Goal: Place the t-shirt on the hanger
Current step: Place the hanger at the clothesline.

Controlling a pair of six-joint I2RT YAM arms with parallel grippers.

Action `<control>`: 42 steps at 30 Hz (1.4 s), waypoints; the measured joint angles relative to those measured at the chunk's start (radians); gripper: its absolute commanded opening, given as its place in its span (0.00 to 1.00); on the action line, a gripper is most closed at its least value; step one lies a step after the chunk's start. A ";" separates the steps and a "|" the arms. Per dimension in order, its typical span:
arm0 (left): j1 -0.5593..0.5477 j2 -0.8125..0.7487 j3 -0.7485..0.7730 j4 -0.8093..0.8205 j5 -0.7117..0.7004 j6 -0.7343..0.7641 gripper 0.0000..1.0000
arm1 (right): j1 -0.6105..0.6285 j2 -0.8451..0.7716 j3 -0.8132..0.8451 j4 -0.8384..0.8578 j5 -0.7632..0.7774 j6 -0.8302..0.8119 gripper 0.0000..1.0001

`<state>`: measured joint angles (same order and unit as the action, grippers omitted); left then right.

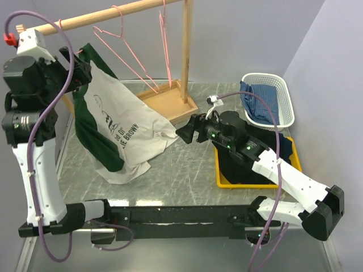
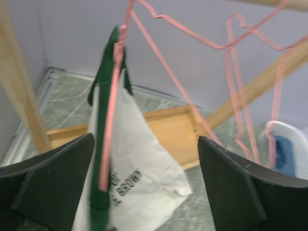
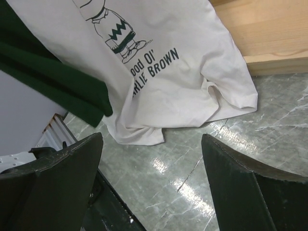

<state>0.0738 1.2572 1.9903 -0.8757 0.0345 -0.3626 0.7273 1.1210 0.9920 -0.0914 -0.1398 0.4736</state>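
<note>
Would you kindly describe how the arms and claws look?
The left arm and right arm have white links with black joints; a purple cable loops along each. Green lights dot the right one. The left claw and right claw each have broad black wedge fingers.

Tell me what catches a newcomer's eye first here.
The cream t-shirt with green sleeves, hanging at the left before the left arm and its open jaws, its hem pooled on the table. Then two bare pink hangers on the wooden rod at the top, and the white basket of blue cloth at the right.
</note>
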 measured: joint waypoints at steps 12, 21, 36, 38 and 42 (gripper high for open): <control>-0.634 0.056 0.083 0.019 -0.197 0.003 0.96 | -0.001 -0.077 -0.069 -0.015 0.082 0.007 0.92; -0.899 -0.133 -0.612 0.116 -0.413 -0.186 0.97 | -0.002 -0.280 -0.230 -0.059 0.251 0.075 0.94; -1.081 -0.343 -1.370 0.086 -0.702 -1.102 0.96 | -0.005 -0.328 -0.372 -0.022 0.207 0.144 0.95; -1.058 -0.312 -1.389 0.082 -0.723 -1.176 0.96 | -0.005 -0.317 -0.372 -0.012 0.191 0.144 0.95; -0.967 -0.236 -1.413 0.152 -0.728 -1.204 0.96 | -0.005 -0.299 -0.378 0.002 0.166 0.143 0.95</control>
<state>-0.8932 1.0214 0.5770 -0.7235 -0.6933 -1.5661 0.7219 0.8219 0.6136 -0.0898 0.0261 0.6170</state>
